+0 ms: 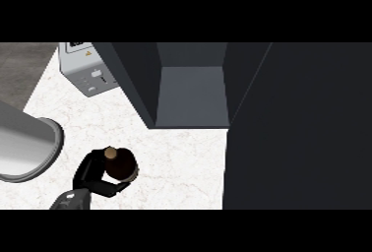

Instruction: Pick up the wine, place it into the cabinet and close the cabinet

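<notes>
Left hand fingers curled round wine, upright on surface, near open cabinet. Risk: bottle tips in lift or clips cabinet wall/door going in. Right hand not visible.

My hand comes in from the near edge, left of the middle of the scene, on a short stretch of grey forearm. Its black fingers are curled round toward the right, the palm facing that way, and they grip something dark and rounded. A broad grey cylinder crosses the far left.
</notes>
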Tool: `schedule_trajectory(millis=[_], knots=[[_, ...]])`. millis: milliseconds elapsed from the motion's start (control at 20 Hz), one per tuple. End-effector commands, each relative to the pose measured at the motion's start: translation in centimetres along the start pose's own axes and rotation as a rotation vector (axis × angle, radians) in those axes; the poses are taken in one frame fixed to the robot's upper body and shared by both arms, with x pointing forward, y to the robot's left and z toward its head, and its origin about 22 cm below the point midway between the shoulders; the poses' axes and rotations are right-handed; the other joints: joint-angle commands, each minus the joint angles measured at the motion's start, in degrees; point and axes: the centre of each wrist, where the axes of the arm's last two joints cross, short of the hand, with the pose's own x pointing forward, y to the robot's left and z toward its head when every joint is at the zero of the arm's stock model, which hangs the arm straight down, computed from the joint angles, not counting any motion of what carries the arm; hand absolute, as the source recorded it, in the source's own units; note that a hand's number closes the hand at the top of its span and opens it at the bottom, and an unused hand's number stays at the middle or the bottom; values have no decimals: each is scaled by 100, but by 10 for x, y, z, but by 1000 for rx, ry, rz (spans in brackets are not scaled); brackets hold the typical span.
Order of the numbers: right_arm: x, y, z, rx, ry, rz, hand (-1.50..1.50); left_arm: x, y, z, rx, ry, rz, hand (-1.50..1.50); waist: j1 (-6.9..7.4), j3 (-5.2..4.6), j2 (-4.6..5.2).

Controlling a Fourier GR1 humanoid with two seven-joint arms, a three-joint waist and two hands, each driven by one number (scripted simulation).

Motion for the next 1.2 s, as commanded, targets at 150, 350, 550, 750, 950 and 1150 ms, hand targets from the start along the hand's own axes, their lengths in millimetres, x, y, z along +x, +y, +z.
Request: schedule_trajectory(millis=[150, 350, 550, 750, 950, 1150], knots=[[1, 0, 0, -8, 6, 3, -150, -42, -9, 89, 191, -111, 65, 150, 88, -13, -1], [-8, -3, -16, -18, 10, 8, -150, -37, -18, 87, 162, -146, 121, 150, 134, -6, -4], [-8, 6, -8, -26, -3, 0, -150, -23, -33, 69, 91, -207, 162, 150, 89, -5, -9], [-4, -2, -15, -19, 23, -6, -150, 0, -31, 85, 65, -252, 146, 150, 126, -2, -13], [3, 7, -12, -27, 7, -16, -150, 33, -60, 70, 48, -245, 173, 150, 92, -5, -8], [-6, -8, -16, 7, 20, -10, -150, 69, -79, 67, 32, -250, 167, 150, 77, -5, 1]])
